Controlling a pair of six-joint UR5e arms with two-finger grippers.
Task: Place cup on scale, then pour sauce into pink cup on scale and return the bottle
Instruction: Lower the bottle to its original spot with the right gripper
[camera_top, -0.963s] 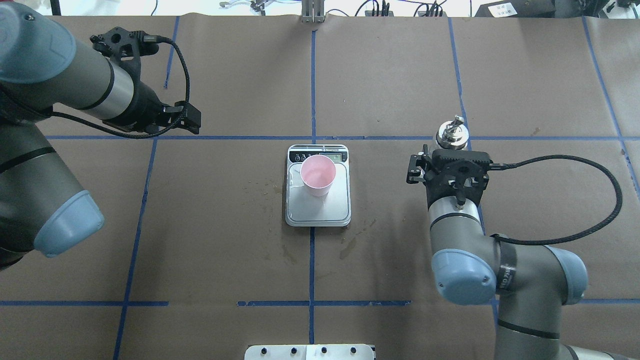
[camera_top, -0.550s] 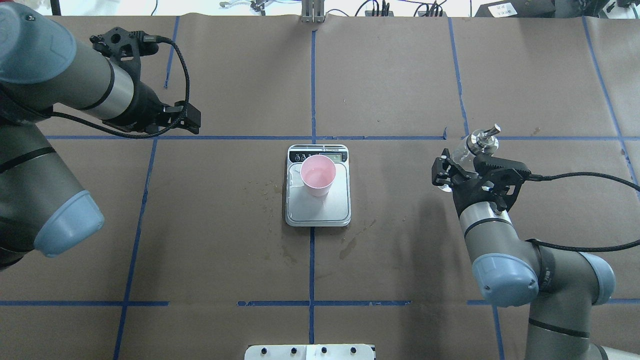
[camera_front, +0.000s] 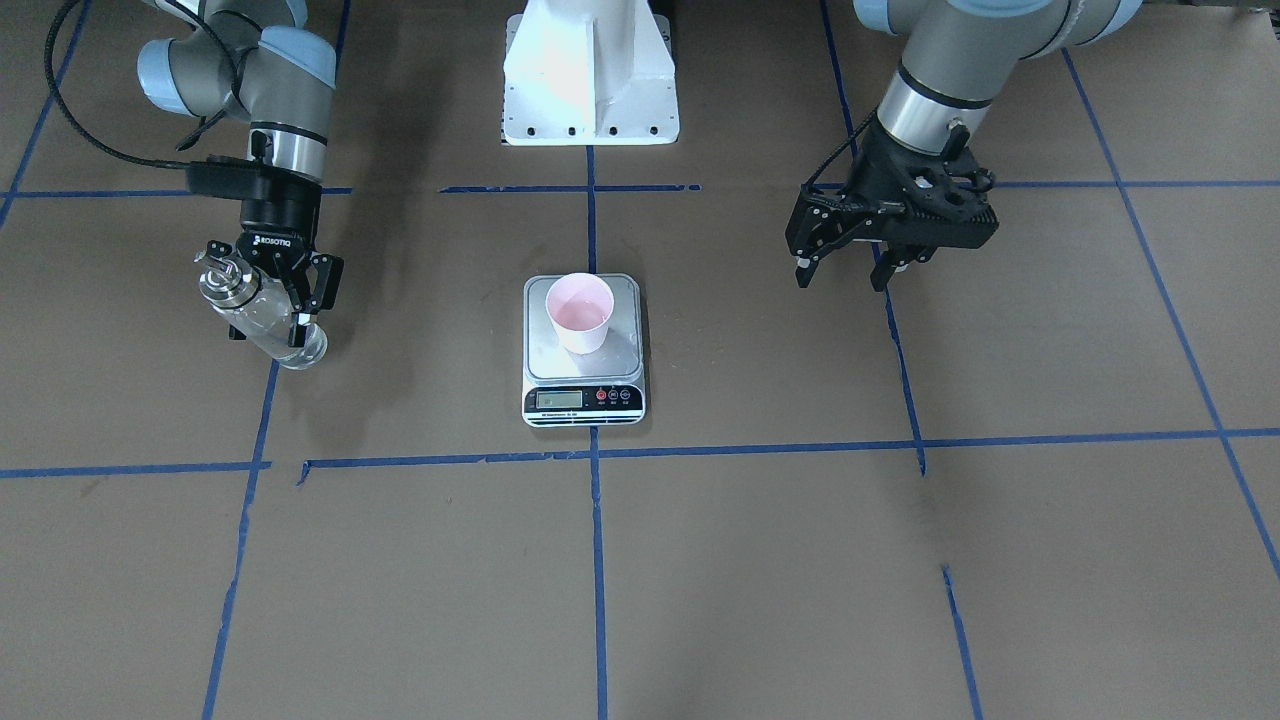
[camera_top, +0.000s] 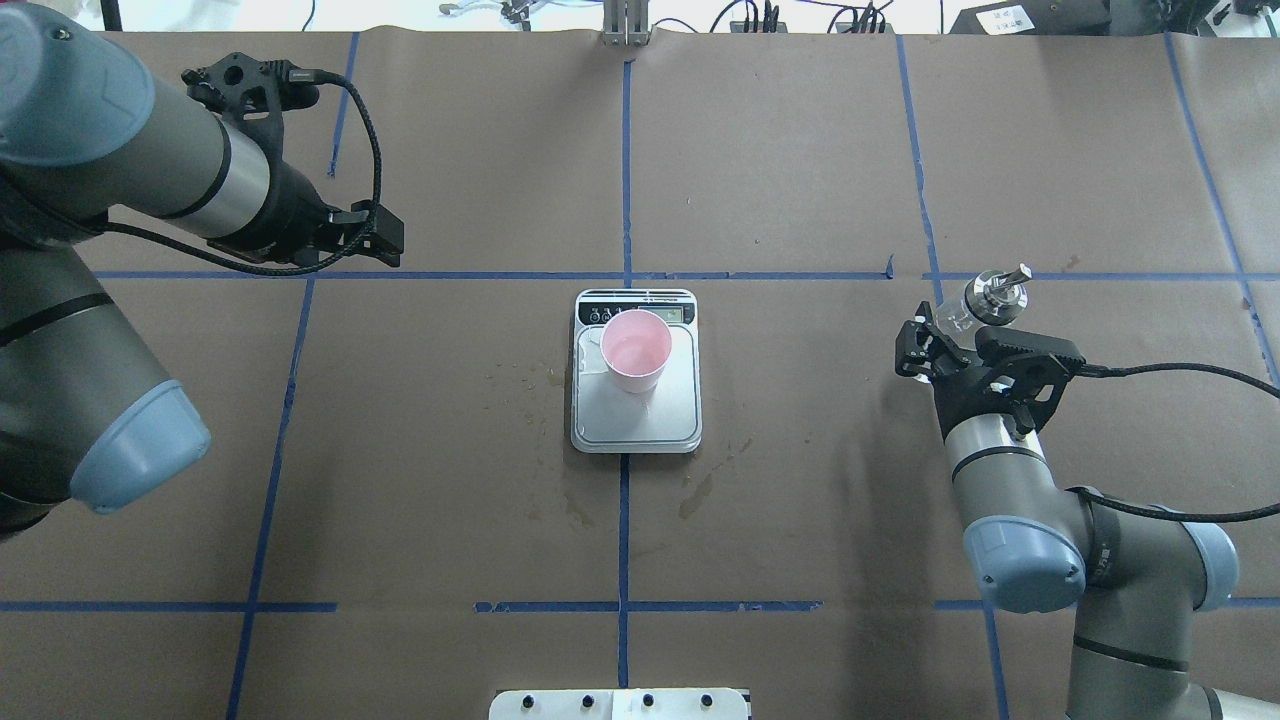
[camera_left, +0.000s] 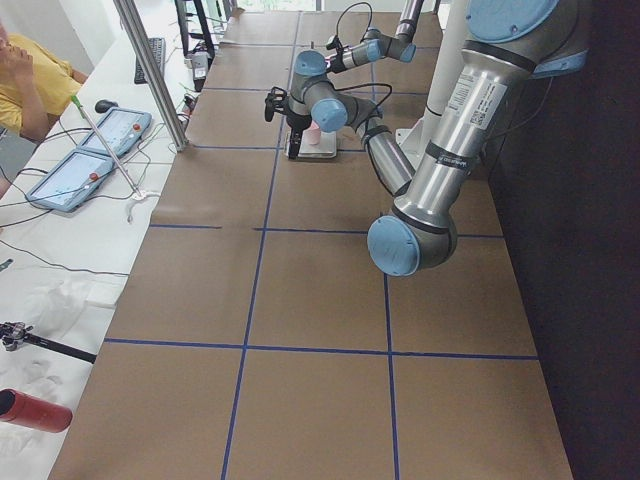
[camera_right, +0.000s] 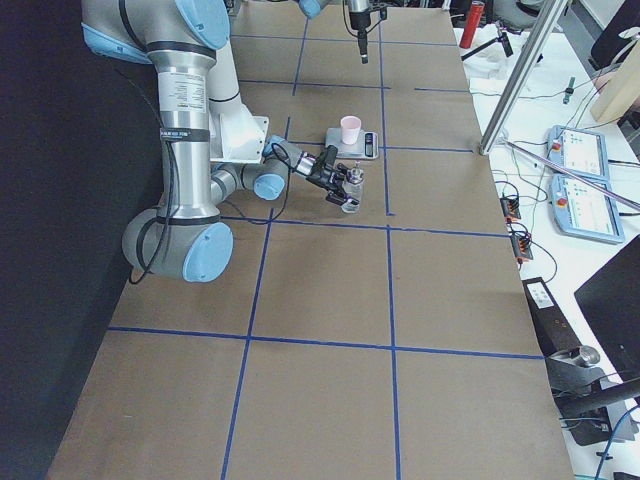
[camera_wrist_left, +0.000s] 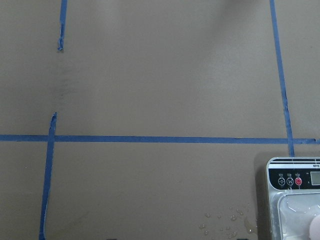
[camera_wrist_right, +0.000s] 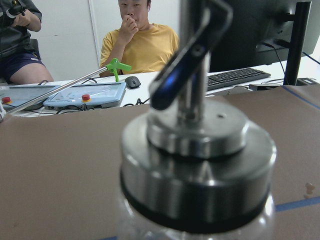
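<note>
The pale pink cup (camera_top: 636, 350) stands upright on the silver scale (camera_top: 636, 425) at the table's middle; it also shows in the front view (camera_front: 579, 312). Its inside looks wet. My right gripper (camera_front: 275, 312) is shut on the clear glass bottle (camera_front: 262, 322), holding it tilted low over the paper, well off to the scale's side. I cannot tell whether its base touches the table. The silver pourer cap (camera_top: 993, 293) fills the right wrist view (camera_wrist_right: 197, 165). My left gripper (camera_front: 840, 272) is open and empty, raised on the scale's other side.
Wet spots (camera_top: 700, 490) mark the brown paper near the scale. Blue tape lines cross the table. The white robot base (camera_front: 590, 80) sits at the robot's edge. Operators (camera_wrist_right: 140, 45) sit beyond the far table edge with tablets and a keyboard.
My right arm has carried the bottle further right, away from the scale, and the bottle now leans over. The left arm, cup and scale have not moved.
</note>
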